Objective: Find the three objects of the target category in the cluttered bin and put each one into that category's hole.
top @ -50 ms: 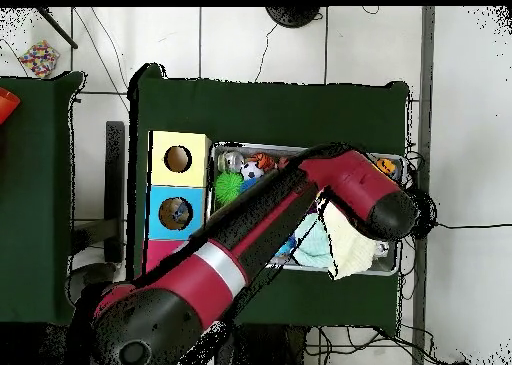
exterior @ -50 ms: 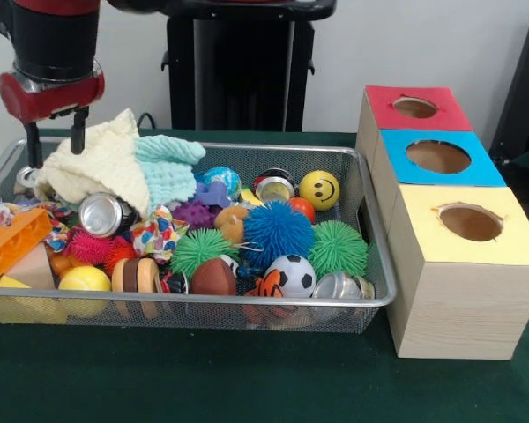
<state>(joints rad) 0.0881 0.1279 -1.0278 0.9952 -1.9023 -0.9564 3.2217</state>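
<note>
A wire bin [exterior @ -50 ms: 247, 301] holds mixed clutter. My gripper [exterior @ -50 ms: 56, 159] hangs over its far left corner with the fingers apart, straddling the edge of a cream knitted cloth [exterior @ -50 ms: 106, 163]; it looks open. A mint cloth [exterior @ -50 ms: 169, 167] lies against the cream one. Silver cans lie at the left [exterior @ -50 ms: 106, 214], at the back [exterior @ -50 ms: 275, 187] and at the front right [exterior @ -50 ms: 342, 285]. Among the several balls are a yellow smiley ball [exterior @ -50 ms: 319, 189], a blue spiky ball [exterior @ -50 ms: 277, 233] and a football [exterior @ -50 ms: 291, 275]. In the overhead view the arm [top @ -50 ms: 300, 206] covers the gripper, and the cream cloth [top @ -50 ms: 345, 246] shows beside it.
To the right of the bin stand three wooden boxes with round holes, topped red [exterior @ -50 ms: 414, 107], blue [exterior @ -50 ms: 437, 156] and yellow [exterior @ -50 ms: 470, 222]. An orange brick [exterior @ -50 ms: 13, 242] and a yellow wedge [exterior @ -50 ms: 18, 304] fill the bin's near left corner. Green cloth [exterior @ -50 ms: 247, 379] covers the table.
</note>
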